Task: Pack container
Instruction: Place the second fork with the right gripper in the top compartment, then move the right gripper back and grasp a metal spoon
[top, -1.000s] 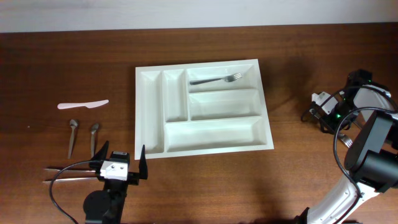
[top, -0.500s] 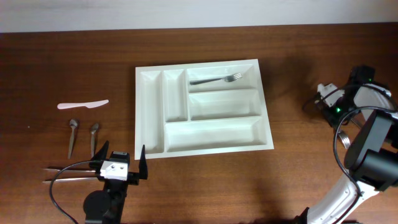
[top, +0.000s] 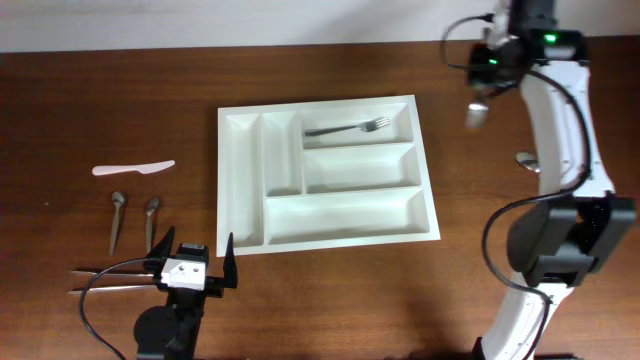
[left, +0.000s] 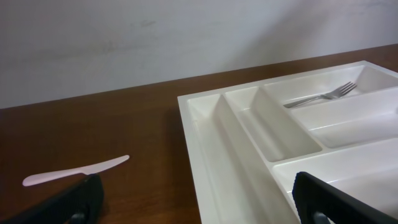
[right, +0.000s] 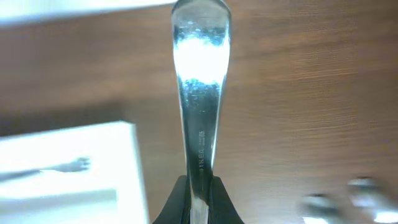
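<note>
The white five-compartment container (top: 431, 196) lies mid-table. It also shows in the left wrist view (left: 198, 149) and, blurred, in the right wrist view (right: 68, 149). A metal fork (top: 347, 128) lies in its top wide compartment and also shows in the left wrist view (left: 320, 96). My right gripper (top: 487, 72) is raised beyond the container's far right corner. It is shut on the handle of a shiny metal utensil (right: 200, 93), which shows blurred in the overhead view (top: 478, 113). My left gripper (top: 190, 268) is open and empty near the front edge, left of the container.
A white plastic knife (top: 133, 168) lies at the left, and shows in the left wrist view (left: 74, 173). Two small spoons (top: 117, 220) (top: 151, 218) lie below it. Long thin utensils (top: 108, 277) lie beside my left gripper. Another metal piece (top: 527, 160) lies right of the container.
My right arm has swung from the table's right edge to the far side, beyond the container's far right corner, and now holds a metal utensil. The left arm has not moved.
</note>
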